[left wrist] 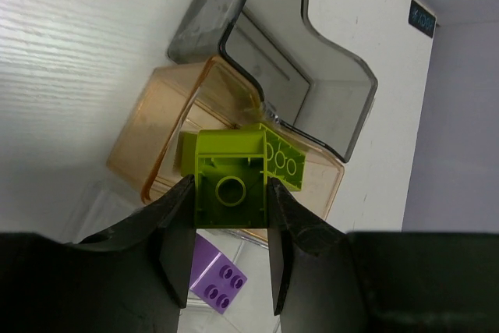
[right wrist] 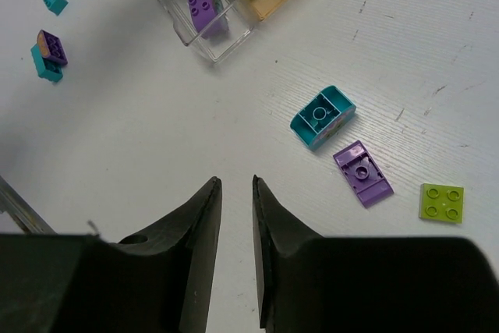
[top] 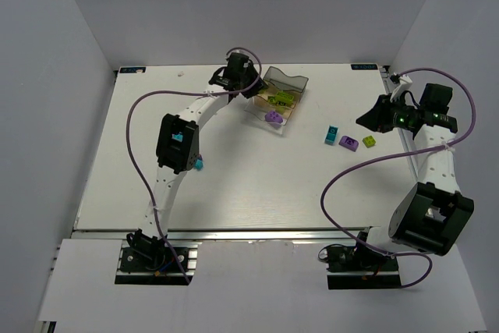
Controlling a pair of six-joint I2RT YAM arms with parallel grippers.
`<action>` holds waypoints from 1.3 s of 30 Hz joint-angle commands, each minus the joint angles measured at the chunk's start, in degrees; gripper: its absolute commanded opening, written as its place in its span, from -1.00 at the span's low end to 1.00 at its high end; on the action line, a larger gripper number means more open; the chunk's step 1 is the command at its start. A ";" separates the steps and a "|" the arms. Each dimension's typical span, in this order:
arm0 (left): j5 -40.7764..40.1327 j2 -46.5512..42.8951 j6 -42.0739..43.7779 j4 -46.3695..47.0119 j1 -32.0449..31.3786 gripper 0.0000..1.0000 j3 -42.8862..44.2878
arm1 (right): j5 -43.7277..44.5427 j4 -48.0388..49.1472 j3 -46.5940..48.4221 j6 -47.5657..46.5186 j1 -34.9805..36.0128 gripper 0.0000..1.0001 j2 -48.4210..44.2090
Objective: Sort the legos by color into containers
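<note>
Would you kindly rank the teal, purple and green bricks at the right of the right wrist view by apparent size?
1. teal brick
2. purple brick
3. green brick, only slightly smaller than the purple

Left end effector (left wrist: 231,210) gripping a lime green brick (left wrist: 232,163)

The brick sits clamped between both fingers, hollow underside toward the camera, over the amber compartment (left wrist: 152,142), where a second lime brick (left wrist: 285,164) lies. A smoky grey compartment (left wrist: 352,118) adjoins it beyond; a purple brick (left wrist: 218,283) shows below, all on the white table (left wrist: 78,37).
</note>
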 commanded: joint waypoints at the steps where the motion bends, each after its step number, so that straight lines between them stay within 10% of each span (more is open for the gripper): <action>1: 3.55 -0.25 -2.27 0.97 -0.70 -1.00 3.44 | 0.78 -0.71 1.28 -0.89 -0.16 -0.42 0.45; 6: 4.00 0.46 -2.54 1.15 -0.70 -0.94 2.73 | 1.39 -0.80 1.36 -0.89 -0.07 -0.35 0.81; 11: 3.21 0.63 -2.01 0.36 -0.70 -0.26 2.56 | 1.83 -0.88 1.28 -0.89 0.11 -0.21 1.25; 22: 2.94 -4.20 -1.92 3.08 -0.70 0.36 1.07 | 7.28 -5.19 4.61 -5.28 1.69 0.32 2.65; 30: -2.21 -15.26 5.27 3.62 -0.70 0.21 -7.10 | 22.00 -10.11 9.27 -9.60 2.21 0.51 6.08; 35: -8.83 -29.75 12.57 7.72 -0.70 -0.67 -26.68 | 32.23 -13.54 11.73 -12.31 2.74 0.54 10.21; 39: -9.19 -44.76 14.25 12.04 0.62 -0.56 -43.55 | 39.25 -13.98 10.94 -16.61 4.15 0.62 12.57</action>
